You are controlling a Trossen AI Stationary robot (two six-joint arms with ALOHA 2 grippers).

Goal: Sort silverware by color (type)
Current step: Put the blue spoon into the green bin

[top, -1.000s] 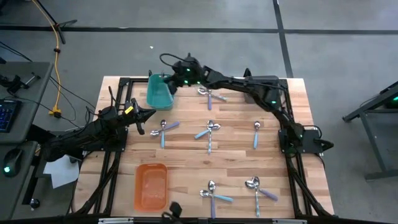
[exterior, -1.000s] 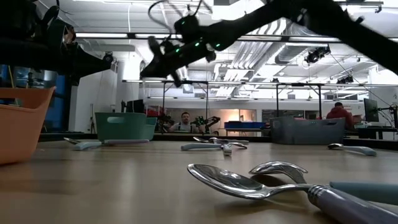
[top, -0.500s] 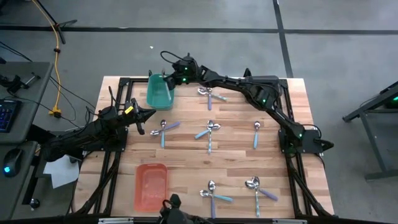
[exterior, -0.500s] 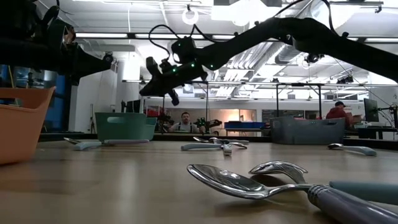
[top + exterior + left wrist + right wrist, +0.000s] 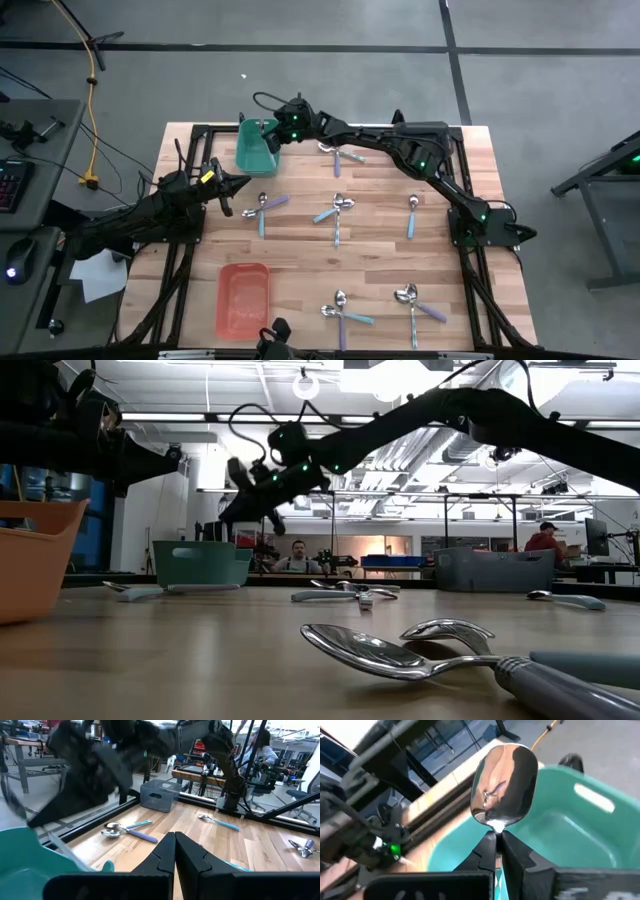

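From above, the right gripper (image 5: 272,140) reaches across the far side of the table (image 5: 300,260) and sits over the teal bin (image 5: 252,150) near the far left corner, while the left gripper (image 5: 232,186) waits near the table's left edge, its fingers pressed together on nothing. Loose spoons lie in small groups on the wood: one pair (image 5: 340,152) just right of the teal bin, others (image 5: 335,212) across the middle and more (image 5: 410,300) near the front edge, with an orange bin (image 5: 243,298) at the front left. At table height, the right gripper (image 5: 235,495) hangs above the teal bin (image 5: 200,564), and two spoons (image 5: 420,650) lie close in front of the lens. The left wrist view shows that arm's own fingers (image 5: 165,857) closed tip to tip, with a crossed pair of spoons (image 5: 127,829) on the table beyond. The right wrist view shows the fingers (image 5: 487,851) clamped on the neck of a held spoon (image 5: 505,782), whose shiny bowl stands up past the fingertips directly over the teal bin's (image 5: 560,830) open inside.
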